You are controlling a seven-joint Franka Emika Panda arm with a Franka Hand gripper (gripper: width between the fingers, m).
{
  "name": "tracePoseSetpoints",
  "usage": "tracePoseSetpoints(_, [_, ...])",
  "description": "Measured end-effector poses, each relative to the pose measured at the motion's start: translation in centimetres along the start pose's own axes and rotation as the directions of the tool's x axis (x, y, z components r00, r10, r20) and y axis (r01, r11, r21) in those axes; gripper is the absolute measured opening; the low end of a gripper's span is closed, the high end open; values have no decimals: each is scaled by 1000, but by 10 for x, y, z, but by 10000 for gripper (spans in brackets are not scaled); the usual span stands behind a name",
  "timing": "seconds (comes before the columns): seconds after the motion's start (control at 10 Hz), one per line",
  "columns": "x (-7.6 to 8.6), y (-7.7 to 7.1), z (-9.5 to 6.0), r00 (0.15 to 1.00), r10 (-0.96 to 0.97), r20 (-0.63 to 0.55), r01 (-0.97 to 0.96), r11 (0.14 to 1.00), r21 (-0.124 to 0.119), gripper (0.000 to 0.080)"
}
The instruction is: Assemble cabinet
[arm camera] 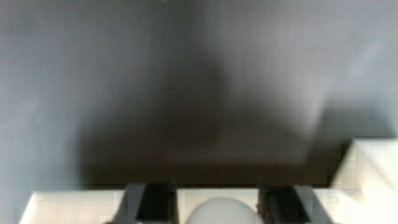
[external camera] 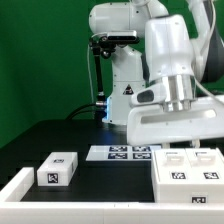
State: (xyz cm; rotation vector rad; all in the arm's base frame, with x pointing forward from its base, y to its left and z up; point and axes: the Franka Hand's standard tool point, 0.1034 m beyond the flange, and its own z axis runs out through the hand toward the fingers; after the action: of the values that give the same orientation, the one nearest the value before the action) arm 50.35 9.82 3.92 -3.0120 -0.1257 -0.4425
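White plastic, the large box-like tagged cabinet (external camera: 186,172) rests on the black table (external camera: 60,135) at the exterior view's lower right. Its long side runs across that view, directly beneath the two-finger gripper (arm camera: 222,190). The jaws are partly closed and, as far as the blurred wrist view shows, most likely hold a rounded white piece.

Marker board (external camera: 122,152) on black table (external camera: 55,138)

The gripper's (arm camera: 215,192) dark fingers (arm camera: 148,206) are standing apart over a blurred dark table (arm camera: 178,90), a rounded white piece (arm camera: 221,213) showing between them.
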Motion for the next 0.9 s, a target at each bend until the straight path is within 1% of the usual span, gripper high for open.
tracePoseSetpoints(0.1, [8,0,-16,999,4,38,-5,1000,10,207])
tracePoseSetpoints(0.2, [17,-5,-36,995,30,98,-33,999,27,207])
tracePoseSetpoints(0.3, [26,-9,-48,992,50,118,-54,998,34,207])
tracePoseSetpoints(0.4, [25,-8,-45,992,53,116,-57,998,33,207])
tracePoseSetpoints(0.5, [21,-8,-42,990,53,128,-57,998,33,207])
tracePoseSetpoints(0.7, [19,-9,-42,989,60,138,-65,997,33,209])
tracePoseSetpoints(0.8, [15,-14,-52,973,110,205,-117,993,24,209])
tracePoseSetpoints(0.9, [18,-15,-71,958,117,262,-123,992,3,209])
